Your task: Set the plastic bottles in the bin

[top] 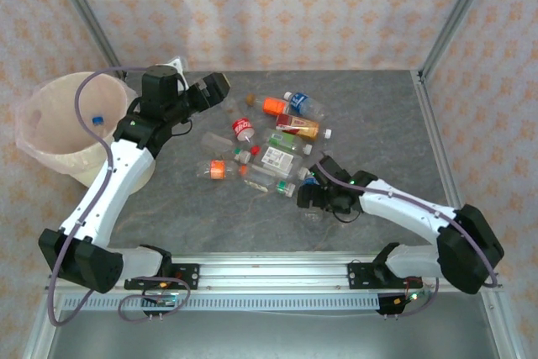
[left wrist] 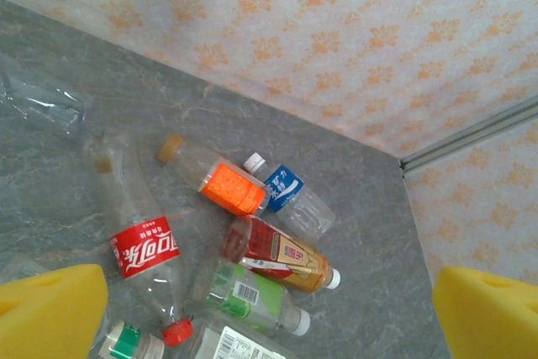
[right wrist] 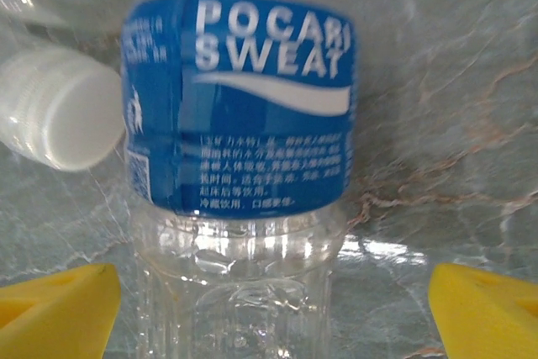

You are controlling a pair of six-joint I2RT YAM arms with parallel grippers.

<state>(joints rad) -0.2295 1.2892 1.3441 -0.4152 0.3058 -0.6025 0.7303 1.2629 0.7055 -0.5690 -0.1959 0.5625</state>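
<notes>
We see a blue-labelled bottle (right wrist: 239,98), a red-labelled bottle (left wrist: 145,248), an orange-labelled bottle (left wrist: 234,189), a grey veined table (top: 378,124) and a beige bin (top: 77,171).

There is one bin (top: 84,172). About twelve plastic bottles (top: 242,128) lie in a heap on the one desk (top: 378,124), too jumbled to count for sure. Two of them have orange labels. One blue cap (top: 98,118) shows inside the bin.
</notes>
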